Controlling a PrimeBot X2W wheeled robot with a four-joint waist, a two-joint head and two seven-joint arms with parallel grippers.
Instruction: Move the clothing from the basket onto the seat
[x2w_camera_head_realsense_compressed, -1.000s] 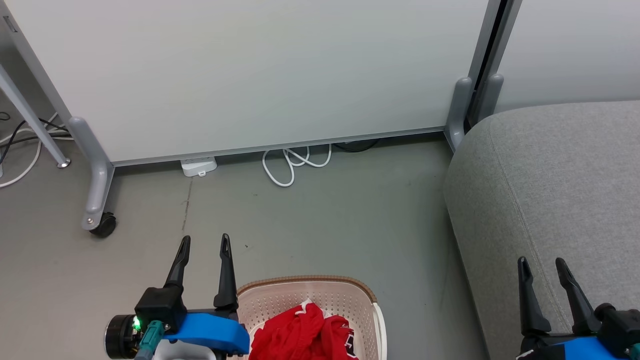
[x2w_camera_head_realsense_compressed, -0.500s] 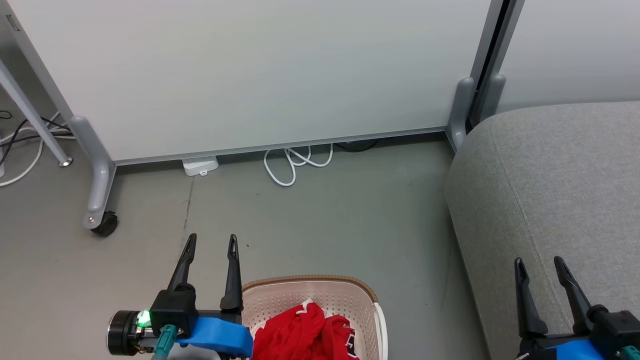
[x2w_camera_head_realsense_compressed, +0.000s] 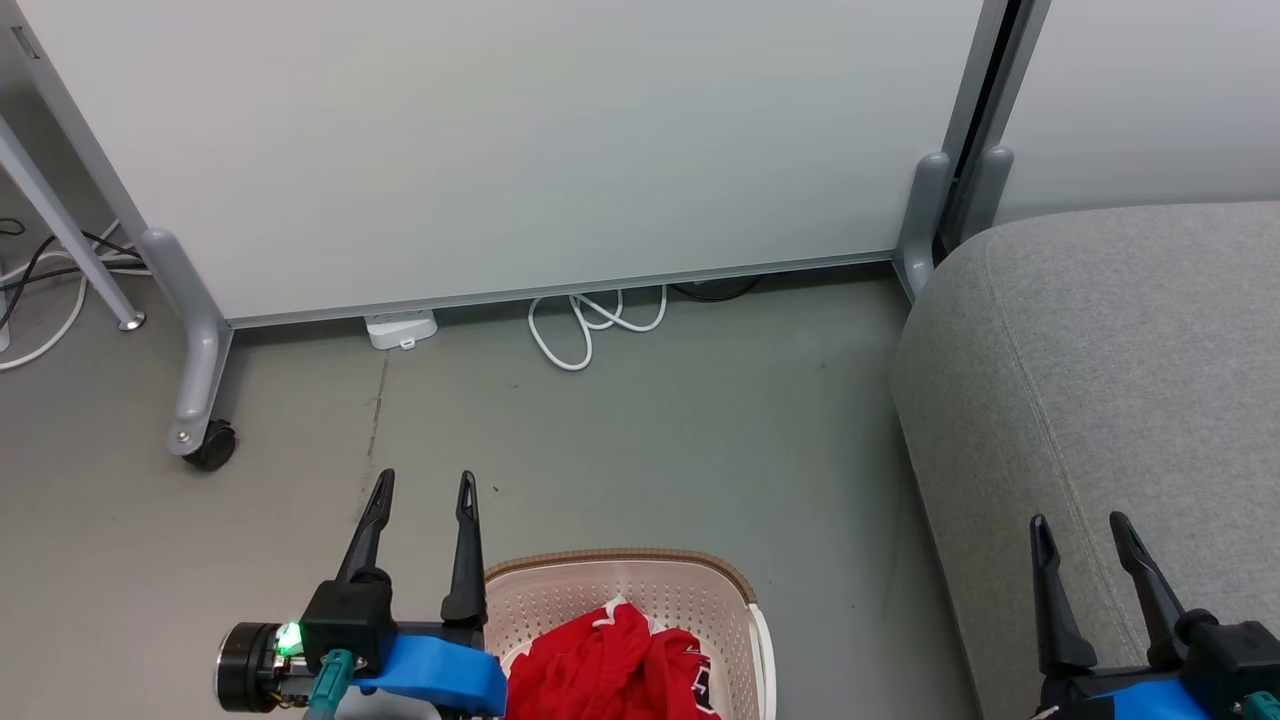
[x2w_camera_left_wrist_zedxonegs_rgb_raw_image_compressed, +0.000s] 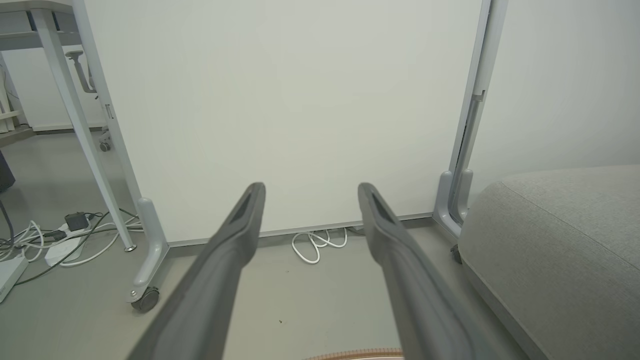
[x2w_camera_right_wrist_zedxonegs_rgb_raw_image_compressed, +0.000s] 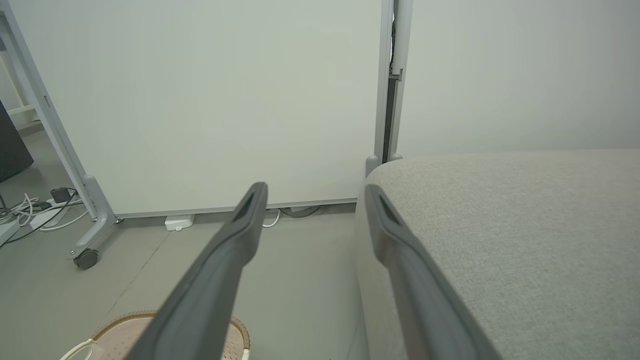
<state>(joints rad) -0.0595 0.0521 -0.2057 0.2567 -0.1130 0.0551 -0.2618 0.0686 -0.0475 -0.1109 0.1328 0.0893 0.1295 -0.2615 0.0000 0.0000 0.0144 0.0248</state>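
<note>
Clothing: red heap inside basket, which stands on the floor. Dark print at the heap's right edge is partly cut off and unreadable. Seat is apart, to the basket's right. Left claw is spread and empty, by the basket's left rim. Right claw is spread and empty, over the seat's near edge.

Office: wheeled partition, floor cables
</note>
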